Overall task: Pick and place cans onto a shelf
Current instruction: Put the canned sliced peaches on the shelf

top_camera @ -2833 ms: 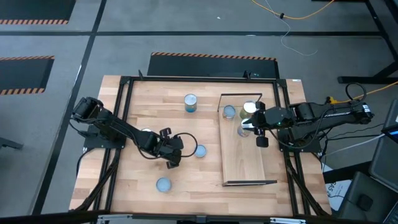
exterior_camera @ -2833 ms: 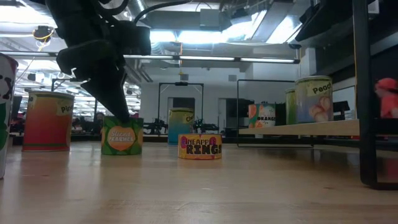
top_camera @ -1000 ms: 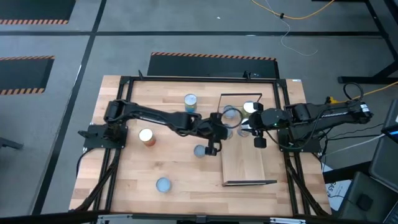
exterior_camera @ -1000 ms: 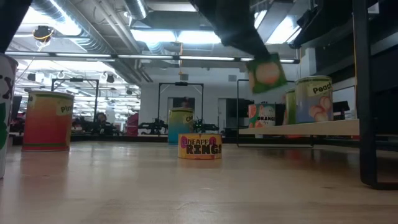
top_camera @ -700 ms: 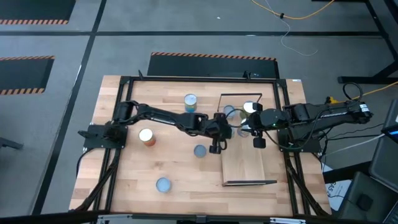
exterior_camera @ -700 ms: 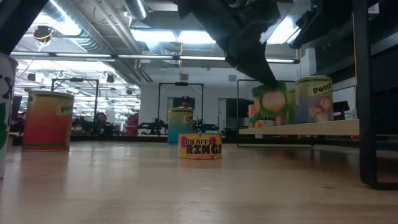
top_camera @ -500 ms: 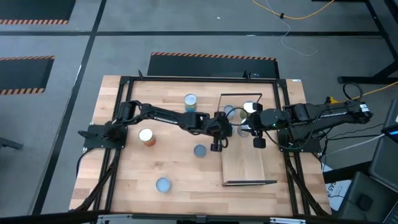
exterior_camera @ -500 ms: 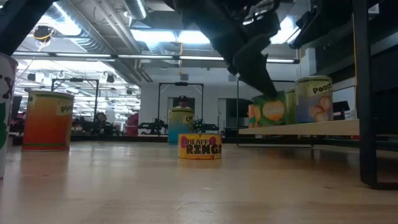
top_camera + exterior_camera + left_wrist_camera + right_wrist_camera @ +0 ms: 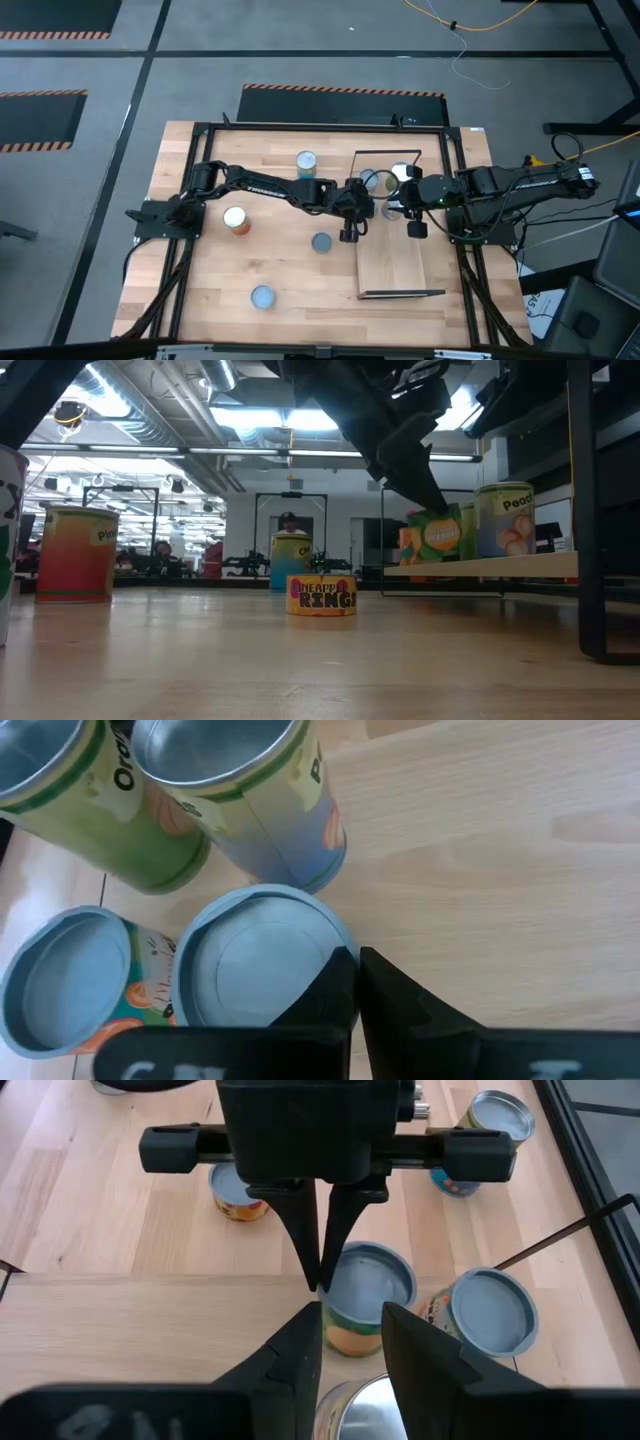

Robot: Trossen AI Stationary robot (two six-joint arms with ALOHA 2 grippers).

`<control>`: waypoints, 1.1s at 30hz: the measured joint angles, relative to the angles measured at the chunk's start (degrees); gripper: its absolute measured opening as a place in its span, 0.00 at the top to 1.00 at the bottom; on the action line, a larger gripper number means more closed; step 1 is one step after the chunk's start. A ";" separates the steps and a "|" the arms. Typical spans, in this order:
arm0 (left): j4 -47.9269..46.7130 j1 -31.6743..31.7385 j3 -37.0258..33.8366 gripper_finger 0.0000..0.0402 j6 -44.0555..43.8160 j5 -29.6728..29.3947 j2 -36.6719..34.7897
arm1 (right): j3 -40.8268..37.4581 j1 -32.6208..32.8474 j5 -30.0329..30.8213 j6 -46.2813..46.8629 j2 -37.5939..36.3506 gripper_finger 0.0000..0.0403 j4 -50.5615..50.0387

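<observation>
The left pincer (image 9: pixel 425 495), fingers pressed together, touches the rim of a tilted green can (image 9: pixel 433 533) on the shelf (image 9: pixel 390 250), near its far end. The low view shows the lean; the left wrist view shows its pale-blue ringed lid. The right pincer (image 9: pixel 350 1330), slightly parted, waits beside it.

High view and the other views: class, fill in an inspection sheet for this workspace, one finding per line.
Surface: planked wooden table.
Job's things: shelf holds several upright cans; four loose cans stand on the table.
Clutter: nothing seen.
End effectors: left end effector pinches the rim of a tilted can at the shelf; right end effector waits over the shelf.
Cables: yellow and white cables on the floor.
Surroundings: striped floor tape.
</observation>
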 joint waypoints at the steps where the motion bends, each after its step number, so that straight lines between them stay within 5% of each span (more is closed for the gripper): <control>1: 0.00 0.00 0.00 0.99 0.00 0.00 0.00 | 0.00 0.00 -0.02 0.00 0.00 0.73 0.01; 33: 0.09 -0.02 -0.02 0.99 -4.61 -0.02 -0.02 | 0.00 -0.01 -0.04 0.02 0.00 0.73 -0.01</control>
